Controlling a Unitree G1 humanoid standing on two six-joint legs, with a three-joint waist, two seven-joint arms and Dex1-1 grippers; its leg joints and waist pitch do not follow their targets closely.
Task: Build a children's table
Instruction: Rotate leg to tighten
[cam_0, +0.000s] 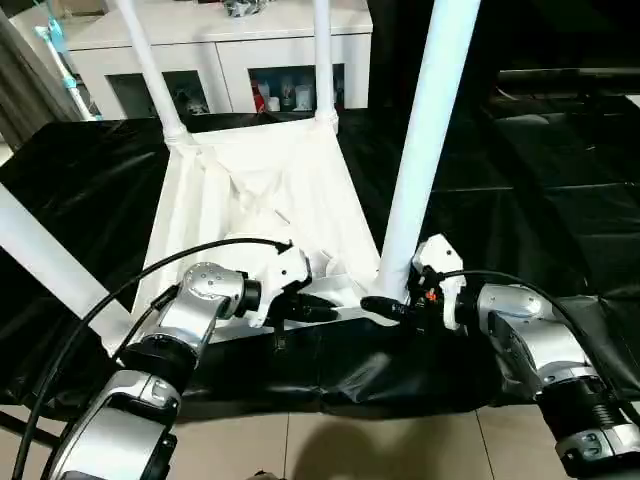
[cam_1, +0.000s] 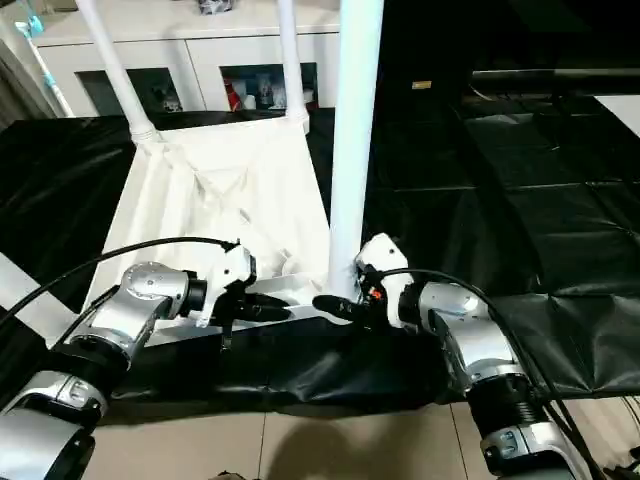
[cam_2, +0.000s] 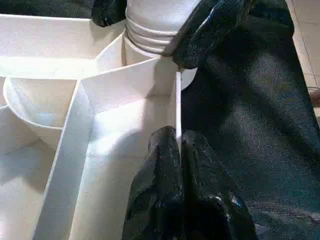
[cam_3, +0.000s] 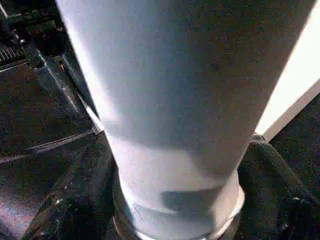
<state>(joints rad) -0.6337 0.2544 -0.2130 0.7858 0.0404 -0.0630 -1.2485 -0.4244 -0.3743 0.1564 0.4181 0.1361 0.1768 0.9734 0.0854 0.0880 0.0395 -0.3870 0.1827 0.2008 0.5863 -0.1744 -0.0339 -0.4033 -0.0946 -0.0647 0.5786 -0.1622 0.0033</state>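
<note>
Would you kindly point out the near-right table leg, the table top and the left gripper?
near-right leg (cam_0: 425, 130): left eye view, middle of its upright tube.
table top (cam_0: 200, 215): left eye view, bare underside near its left rim.
left gripper (cam_2: 179, 150): left wrist view, fingertips pinching the top's thin rim.

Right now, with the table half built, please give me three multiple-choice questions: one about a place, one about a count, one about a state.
1. The right gripper is at:
A. the base of the near white tapered tube leg
B. the far rim
C. a far leg's upper end

2. Upright legs at the far corners:
A. none
B. two
C. five

3. The left gripper is:
A. wide open
B. shut on the white plastic rectangular table top's rim
C. holding a leg

Answers:
1. A: it sits at that leg's base.
2. B: two rise there.
3. B: it pinches the thin rim.
</note>
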